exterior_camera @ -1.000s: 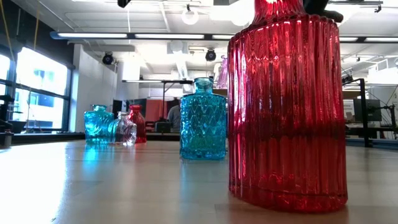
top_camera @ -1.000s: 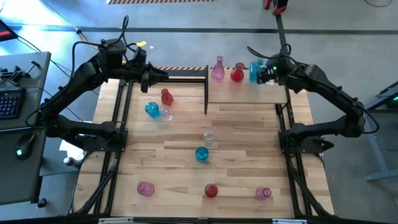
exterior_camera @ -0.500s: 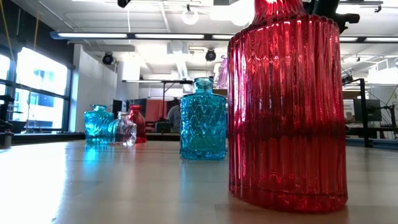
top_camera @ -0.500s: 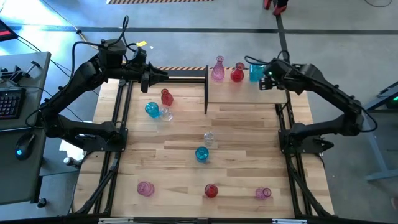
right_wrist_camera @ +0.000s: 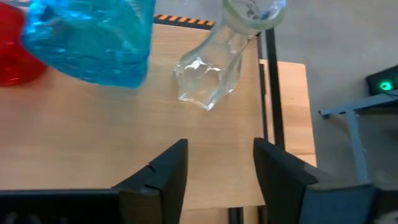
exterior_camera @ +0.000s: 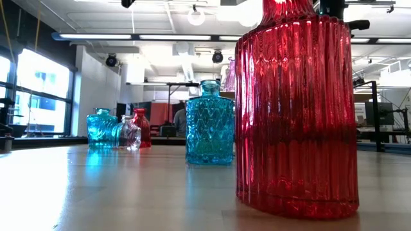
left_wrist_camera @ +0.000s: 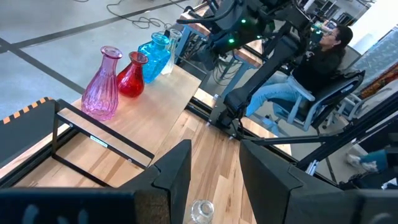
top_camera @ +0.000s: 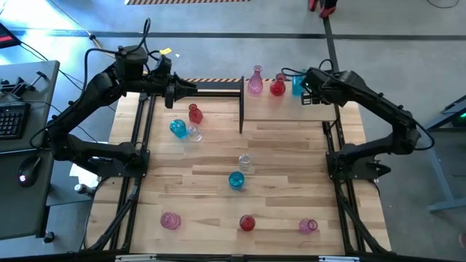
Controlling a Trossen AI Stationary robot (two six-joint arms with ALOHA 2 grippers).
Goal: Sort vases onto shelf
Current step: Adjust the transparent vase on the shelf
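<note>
The shelf [top_camera: 284, 109] lies at the table's far right. Standing on it in a row are a pink vase [top_camera: 255, 81], a red vase [top_camera: 277, 87], a blue vase [top_camera: 298, 82] and a clear vase [right_wrist_camera: 214, 68]. My right gripper [right_wrist_camera: 219, 147] is closing over the shelf's right end, pointing steeply down, just short of the clear vase [left_wrist_camera: 175, 42] and touching nothing. My left gripper [top_camera: 191, 89] waits open above the table's far left, over the black frame. Several more vases stand or lie on the tabletop, among them a red one [top_camera: 195, 113] and a blue one [top_camera: 236, 180].
A black bar [top_camera: 241, 102] edges the shelf's left side. Loose vases lie near the front edge: pink [top_camera: 170, 220], red [top_camera: 247, 223], pink [top_camera: 309, 226]. The red one [exterior_camera: 295, 115] fills the low view. A person [left_wrist_camera: 323, 56] sits beyond the right arm.
My right gripper has tipped further downward and sunk a little over the shelf's right end, beside the blue vase. The vases have stayed where they were.
</note>
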